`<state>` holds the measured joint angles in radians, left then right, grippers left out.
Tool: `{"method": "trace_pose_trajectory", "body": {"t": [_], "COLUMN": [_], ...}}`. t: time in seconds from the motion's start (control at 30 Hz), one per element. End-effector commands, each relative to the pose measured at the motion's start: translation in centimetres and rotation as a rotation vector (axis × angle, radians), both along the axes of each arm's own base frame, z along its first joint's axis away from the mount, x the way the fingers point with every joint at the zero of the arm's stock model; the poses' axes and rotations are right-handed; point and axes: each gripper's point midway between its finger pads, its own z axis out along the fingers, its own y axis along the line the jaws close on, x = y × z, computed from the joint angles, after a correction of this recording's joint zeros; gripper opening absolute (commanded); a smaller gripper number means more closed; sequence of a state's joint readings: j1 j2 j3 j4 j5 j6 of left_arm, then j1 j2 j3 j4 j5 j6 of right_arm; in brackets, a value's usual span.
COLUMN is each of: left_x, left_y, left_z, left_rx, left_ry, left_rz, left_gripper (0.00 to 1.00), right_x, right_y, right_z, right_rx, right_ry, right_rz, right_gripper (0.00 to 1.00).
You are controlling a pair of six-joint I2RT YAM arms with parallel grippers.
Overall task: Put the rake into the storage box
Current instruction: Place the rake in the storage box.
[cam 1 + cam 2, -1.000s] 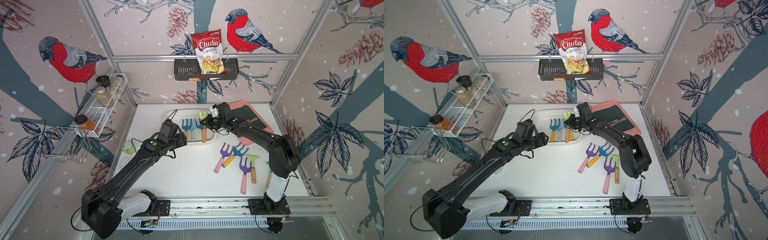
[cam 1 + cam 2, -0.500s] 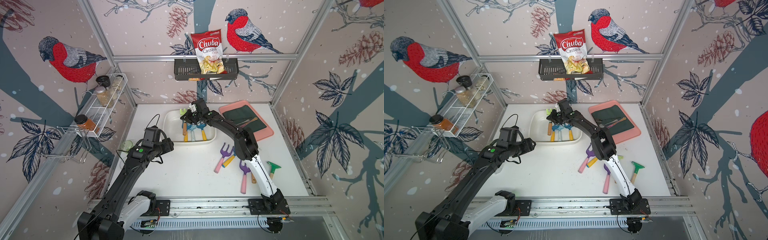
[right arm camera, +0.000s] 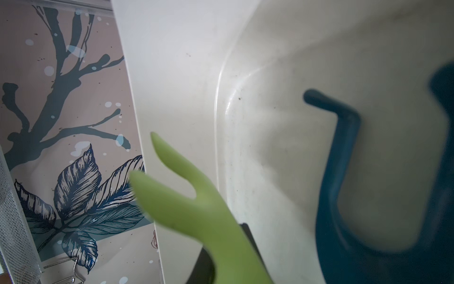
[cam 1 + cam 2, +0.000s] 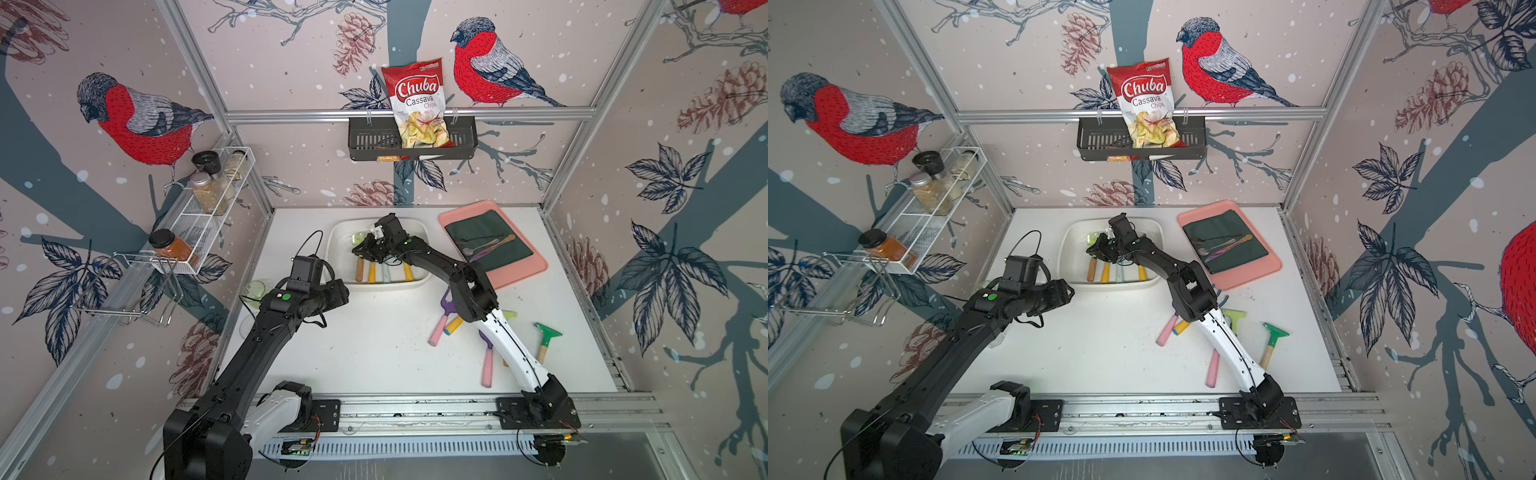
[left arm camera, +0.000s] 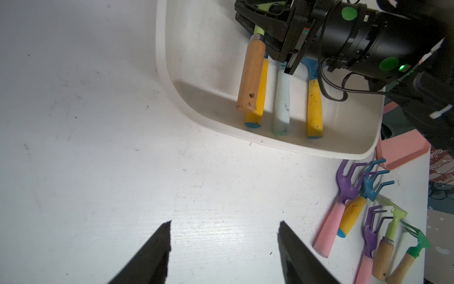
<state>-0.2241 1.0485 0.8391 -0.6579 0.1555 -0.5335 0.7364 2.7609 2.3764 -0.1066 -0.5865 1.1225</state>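
Note:
The rake [image 5: 250, 78] has a wooden handle and a pale green head [image 3: 196, 209]. My right gripper [image 4: 365, 249] [image 4: 1098, 249] is shut on its neck. It holds the rake low inside the white storage box [image 4: 332, 253] [image 4: 1064, 257] [image 5: 167, 81], with the handle [image 4: 359, 270] slanting over a yellow-handled rake [image 5: 258, 110] that lies there. I cannot tell if the two touch. My left gripper [image 5: 224, 223] stands open and empty over bare table in front of the box, also seen in a top view [image 4: 340, 291].
Three more rakes lie in the box. Several loose rakes [image 4: 449, 320] lie on the table under the right arm. A pink tray [image 4: 536, 266] with green cloth sits at the back right. A green cup [image 4: 253, 289] stands by the left arm. A black basket [image 4: 365, 141] hangs on the back wall.
My right gripper has carried the rake left from beside the pink tray and down into the box. The left arm has pulled back from the box toward the front left.

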Motion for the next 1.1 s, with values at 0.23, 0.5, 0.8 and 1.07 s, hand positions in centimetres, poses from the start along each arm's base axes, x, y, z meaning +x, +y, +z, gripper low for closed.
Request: {"method": "trace_pose_trajectory", "body": {"t": [0.23,0.5,0.8,1.07], "left_x": [0.3,0.2,0.0,-0.2], "left_y": [0.1,0.1,-0.1,-0.2], "left_z": [-0.3,-0.4,-0.4,-0.4], "left_rx": [0.003,-0.001,-0.019,-0.031], "left_ry": [-0.014,-0.011,-0.01,-0.01], "left_rz": [-0.013,-0.012,-0.013,-0.012], "left_gripper": [0.69,0.69,0.69,0.69], "right_x": [0.4,0.1,-0.5,-0.7], "right_y": [0.1,-0.2,-1.0,-2.3], "right_z": [0.1,0.5,2.1,3.1], "right_rx": [0.005,-0.008,-0.039,-0.067], "right_ry": [-0.006,-0.003,-0.031,-0.042], "right_rz": [-0.017,-0.012,0.001,-0.012], "right_gripper": [0.29,0.36,0.49,0.51]}}
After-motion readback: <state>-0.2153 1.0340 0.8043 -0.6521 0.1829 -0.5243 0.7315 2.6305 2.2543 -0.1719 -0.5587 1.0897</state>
